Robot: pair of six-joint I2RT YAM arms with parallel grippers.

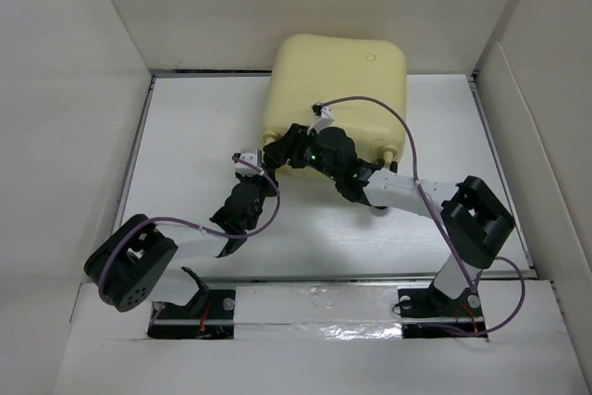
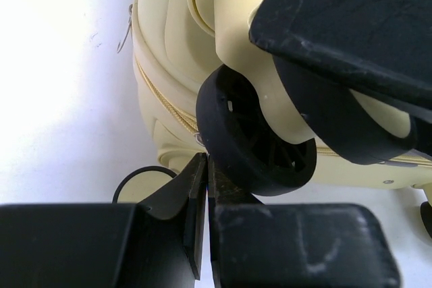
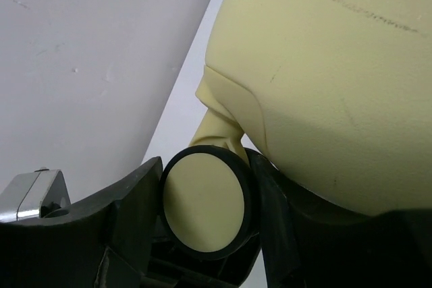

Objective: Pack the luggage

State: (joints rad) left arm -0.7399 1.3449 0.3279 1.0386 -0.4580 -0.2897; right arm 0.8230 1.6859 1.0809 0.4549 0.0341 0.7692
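The luggage [image 1: 338, 90] is a pale yellow hard-shell suitcase lying shut at the back of the white table. My right gripper [image 1: 285, 143] reaches its near left corner. In the right wrist view that gripper [image 3: 206, 202] holds a yellow-faced, black-rimmed wheel [image 3: 202, 214], with a finger pressed on each side. The left wrist view shows the same wheel [image 2: 253, 143] from its black spoked side, with the right gripper's fingers [image 2: 344, 38] over it. My left gripper [image 2: 206, 166] is shut on a zip pull at the suitcase's seam, its tips just under that wheel. Its place in the top view is [image 1: 264, 168].
White walls [image 1: 74, 90] box in the table on three sides. A second wheel [image 2: 138, 183] shows behind my left fingers. Another metal zip pull [image 2: 125, 32] hangs at the suitcase's seam. Purple cables [image 1: 388, 113] loop over both arms.
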